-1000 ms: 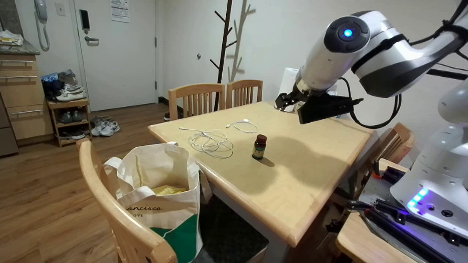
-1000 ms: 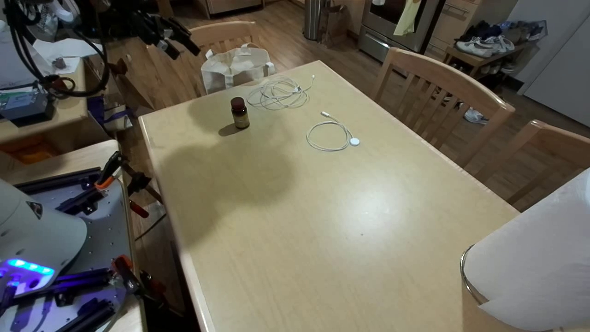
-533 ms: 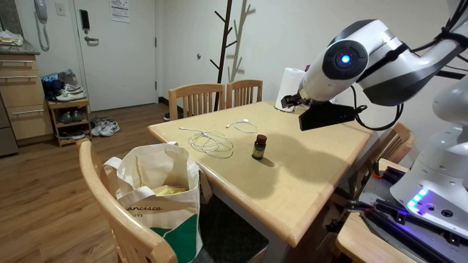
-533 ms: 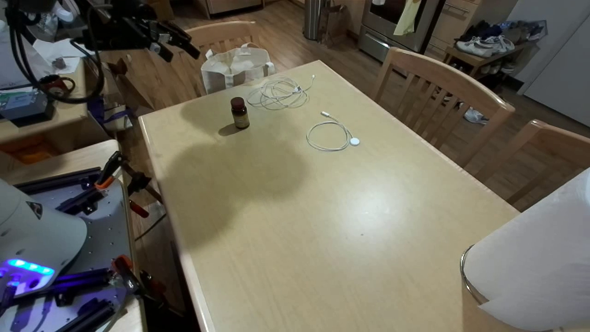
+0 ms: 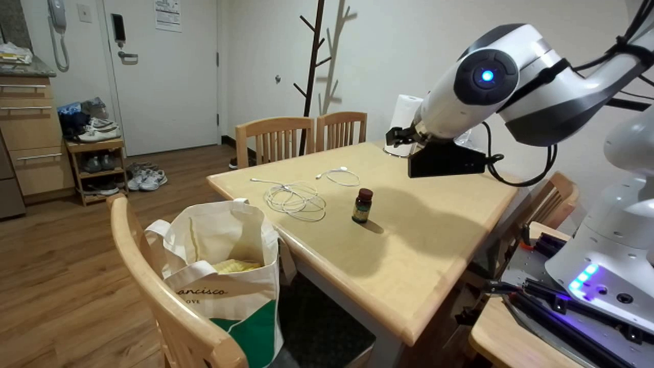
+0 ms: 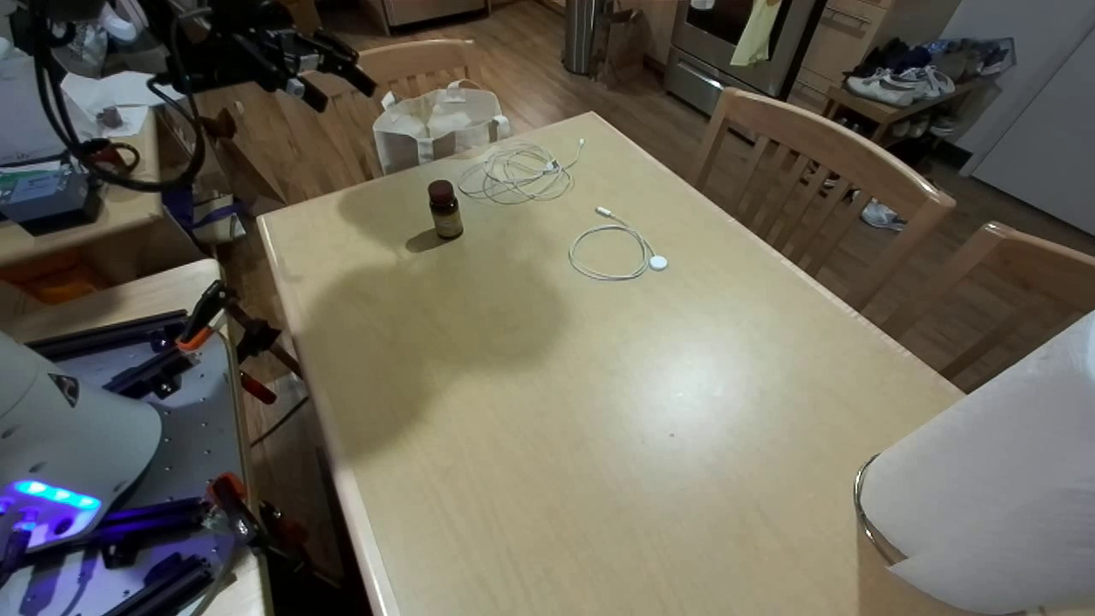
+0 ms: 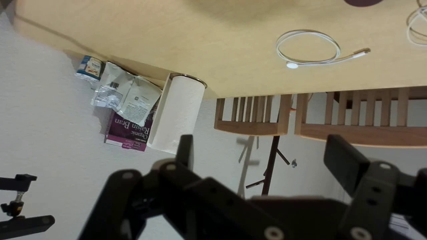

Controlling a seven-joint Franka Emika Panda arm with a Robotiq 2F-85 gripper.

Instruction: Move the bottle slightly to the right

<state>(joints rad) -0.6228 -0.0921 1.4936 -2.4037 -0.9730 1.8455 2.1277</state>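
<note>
In an exterior view, find the bottle (image 5: 361,206) upright on the tabletop (image 5: 398,286), lower and toward seven o'clock, well apart from the spread, empty end effector (image 5: 394,136).

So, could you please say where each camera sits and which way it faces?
In an exterior view: near cream tote bag, facing white door; white arm and black gripper show.
In an exterior view: beside white paper roll, overlooking pale wooden table toward silver oven; white base, gripper show.
Wrist view: on the wrist, inverted, facing pale wall; gripper fingers show.
Both exterior views share the dark brown bottle.
</note>
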